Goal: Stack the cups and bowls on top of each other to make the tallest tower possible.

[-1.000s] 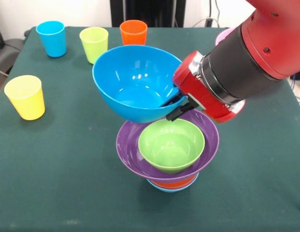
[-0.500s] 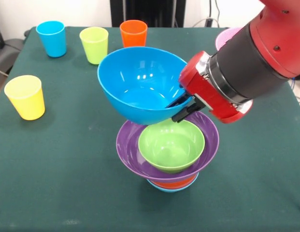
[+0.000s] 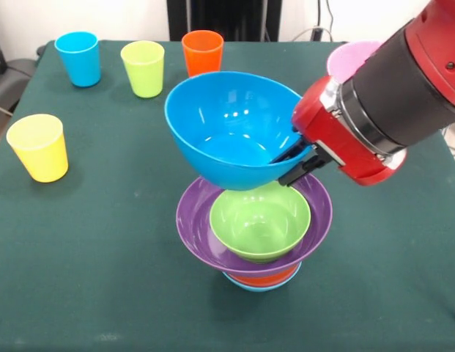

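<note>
My gripper (image 3: 291, 164) is shut on the right rim of the deep blue bowl (image 3: 231, 128), holding it tilted in the air just above and behind the tower (image 3: 254, 227). That tower has a green bowl (image 3: 259, 218) nested in the wide purple bowl (image 3: 201, 220), with an orange bowl (image 3: 265, 278) and a light-blue bowl (image 3: 250, 286) underneath. Four cups stand on the table: blue (image 3: 78, 58), lime green (image 3: 143, 67) and orange (image 3: 202, 49) along the far edge, yellow (image 3: 39, 147) at the left. A pink bowl (image 3: 352, 56) shows partly behind the arm.
The red and black arm (image 3: 396, 88) reaches in from the upper right, over the right side of the green-clothed table (image 3: 95, 264).
The gripper has carried the deep blue bowl to the right, so that it now hangs more over the tower. More of the pink bowl has come into sight behind the arm.
</note>
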